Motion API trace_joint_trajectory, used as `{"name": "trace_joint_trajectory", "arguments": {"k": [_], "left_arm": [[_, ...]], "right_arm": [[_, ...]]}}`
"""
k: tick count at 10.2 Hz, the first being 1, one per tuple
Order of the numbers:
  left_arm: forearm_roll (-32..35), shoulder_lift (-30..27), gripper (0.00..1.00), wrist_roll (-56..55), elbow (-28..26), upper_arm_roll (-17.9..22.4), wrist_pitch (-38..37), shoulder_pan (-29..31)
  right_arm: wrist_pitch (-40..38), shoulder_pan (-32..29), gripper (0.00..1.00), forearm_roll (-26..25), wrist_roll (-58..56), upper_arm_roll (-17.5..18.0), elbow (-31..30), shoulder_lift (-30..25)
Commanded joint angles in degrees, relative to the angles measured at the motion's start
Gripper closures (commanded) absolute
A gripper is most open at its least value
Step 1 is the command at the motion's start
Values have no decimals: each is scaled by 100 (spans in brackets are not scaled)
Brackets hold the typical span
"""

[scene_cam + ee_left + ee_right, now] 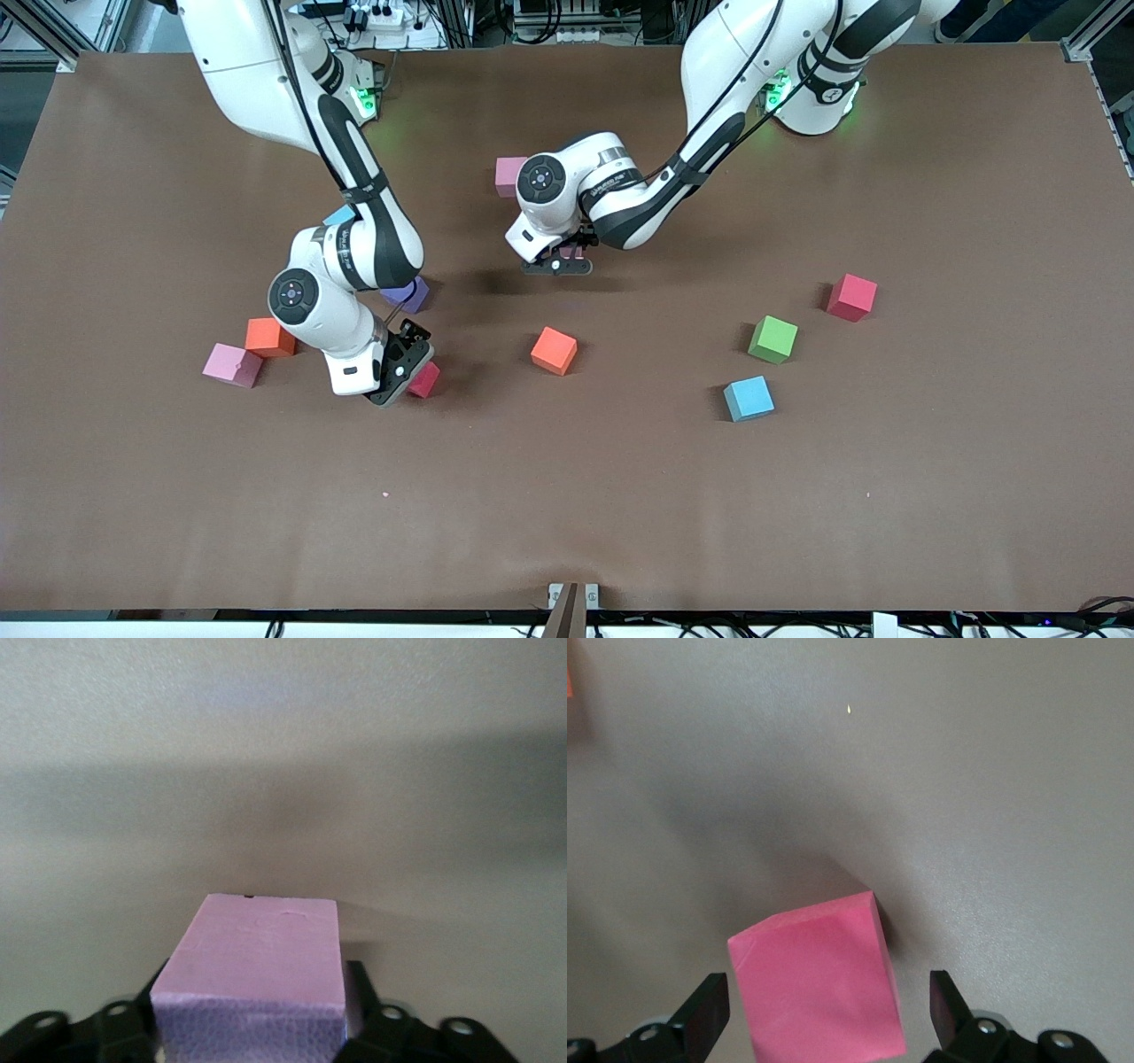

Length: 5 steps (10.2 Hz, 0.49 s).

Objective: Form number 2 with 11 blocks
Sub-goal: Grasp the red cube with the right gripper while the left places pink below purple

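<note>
The left gripper [567, 257], low at mid-table, brackets a pale pink block [252, 970]; grip unclear. The right gripper [409, 368] is spread wide around a deep pink block [819, 988] near an orange block [269, 338].

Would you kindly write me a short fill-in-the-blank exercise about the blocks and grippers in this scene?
1. The right gripper has its fingers open around a block coloured ____.
2. The block between the left gripper fingers is pale ____.
3. The green block lies between the cyan block and the ____ block.
4. The number of orange blocks in the front view is ____.

Missing words: pink; pink; red; two
</note>
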Motion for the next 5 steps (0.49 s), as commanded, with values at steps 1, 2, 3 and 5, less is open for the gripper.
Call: {"name": "trace_joint_trajectory", "arguments": {"k": [1,2,3,5], "left_arm": [[-67,8,0,-55,106,71,43,-79],[-67,-97,0,-151,106,71,43,-27],[-58,-159,0,-326,132,71,35,9],[-67,-518,0,-564,202,71,-53,18]], "right_arm": [[92,-7,0,130,-196,-2,157,130],[83,-7,0,130,-222,-2,183,139],[92,-7,2,130,-344,16,227,183],[83,-68,21,156,-581,33,341,270]]}}
